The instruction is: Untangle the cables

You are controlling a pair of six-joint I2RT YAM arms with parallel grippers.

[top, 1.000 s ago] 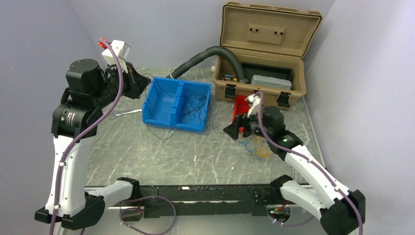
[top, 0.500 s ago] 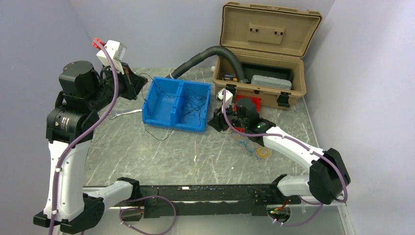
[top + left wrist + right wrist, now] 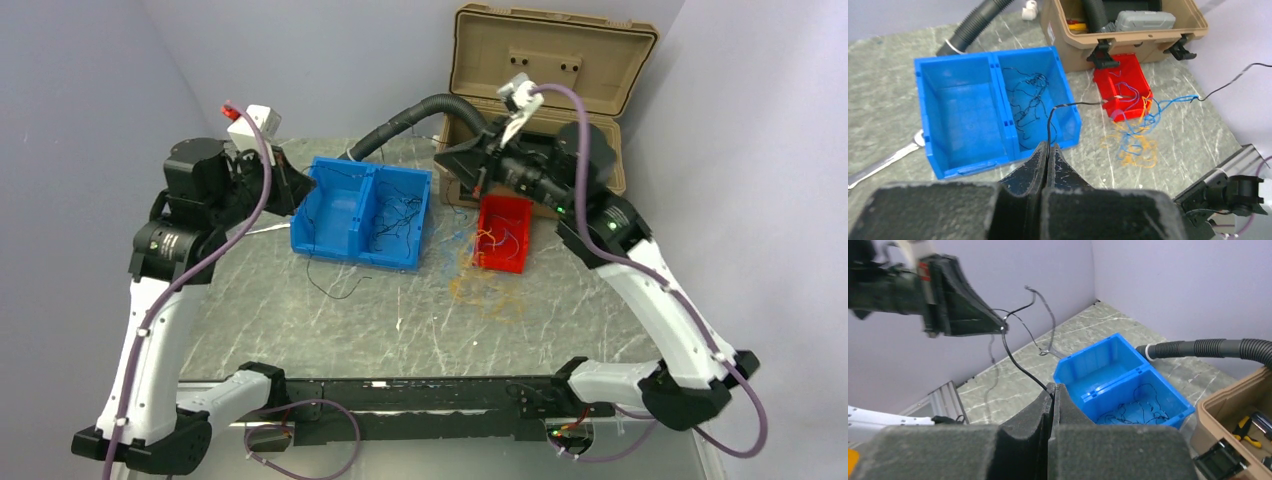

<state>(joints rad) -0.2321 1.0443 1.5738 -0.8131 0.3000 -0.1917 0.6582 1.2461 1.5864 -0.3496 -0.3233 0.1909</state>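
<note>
While its fingers press flat together, left gripper (image 3: 1048,148) pinches a black cable (image 3: 1074,104). Right gripper (image 3: 1053,388), likewise clamped tight, nips the same strand, held up in the air. Other black cables (image 3: 392,215) sit in blue bin (image 3: 350,251), right compartment. Yellow and blue cables (image 3: 488,292) spill from red bin (image 3: 498,265) onto table (image 3: 400,325).

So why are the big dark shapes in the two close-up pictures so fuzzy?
Left wrist view: the left gripper is too near the lens, while the blue bin is sharp. Right wrist view: same for the right gripper. Top view: evenly lit, though the cables look smeared.
</note>
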